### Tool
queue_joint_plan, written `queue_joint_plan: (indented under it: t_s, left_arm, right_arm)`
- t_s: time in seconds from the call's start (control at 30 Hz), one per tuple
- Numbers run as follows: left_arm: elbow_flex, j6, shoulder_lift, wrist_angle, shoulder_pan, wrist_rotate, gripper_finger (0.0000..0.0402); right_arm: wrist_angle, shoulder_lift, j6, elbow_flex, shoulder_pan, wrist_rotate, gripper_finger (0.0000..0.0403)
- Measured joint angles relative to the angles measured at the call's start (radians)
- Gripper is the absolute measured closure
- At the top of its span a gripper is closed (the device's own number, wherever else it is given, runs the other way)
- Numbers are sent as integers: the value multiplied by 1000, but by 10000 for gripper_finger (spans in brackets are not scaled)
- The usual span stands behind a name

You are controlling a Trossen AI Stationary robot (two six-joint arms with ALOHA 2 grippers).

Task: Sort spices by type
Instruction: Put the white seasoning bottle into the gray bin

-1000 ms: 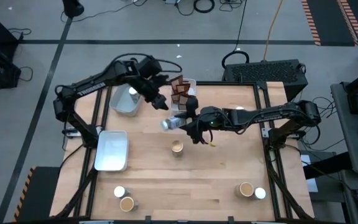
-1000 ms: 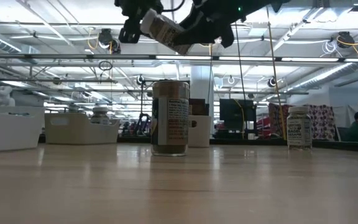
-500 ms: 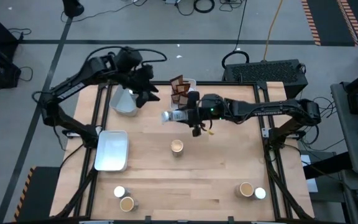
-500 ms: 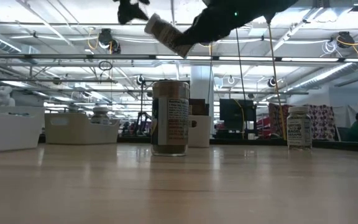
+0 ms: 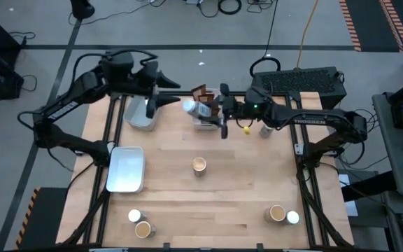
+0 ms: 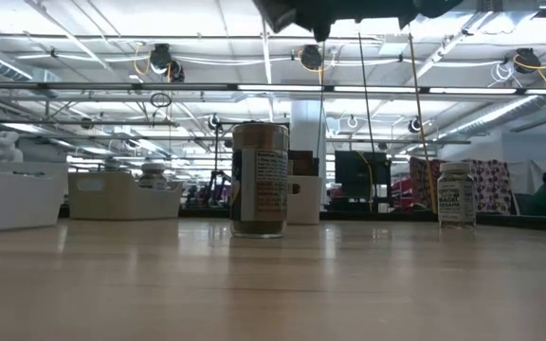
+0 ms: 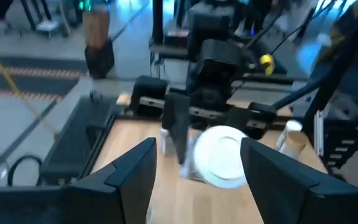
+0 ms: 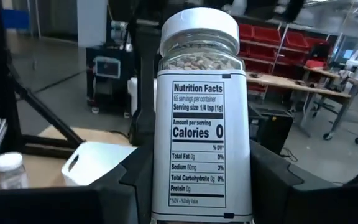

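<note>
While in right hand, one white-topped jar; left hand spread; three tan-topped jars.

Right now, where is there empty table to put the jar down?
Bare wood lies wide between the tan-topped jar and the near-corner jars. The far edge is crowded: bin, brown packets, and the right claw holding the white-topped jar.

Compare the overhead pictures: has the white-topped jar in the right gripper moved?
Yes. The white-topped jar in the right gripper has moved toward the table's far edge, away from the tan-topped jar, nearer the brown packets.
</note>
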Motion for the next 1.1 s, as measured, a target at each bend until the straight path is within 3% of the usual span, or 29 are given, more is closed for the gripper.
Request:
queue_joint_plan:
  t_s: [0.23,0.4,1.1]
  left_arm:
    - [-128,-53,-24,196,-19,10,166]
    - [-146,-47,-15,308,-53,34,166]
    - [-142,45,69,309,-107,-1,166]
  right_arm:
    - [31,-17,18,0,-6,-1,237]
    - [29,-17,19,0,-6,-1,236]
    - [6,-16,19,-3,-25,-2,236]
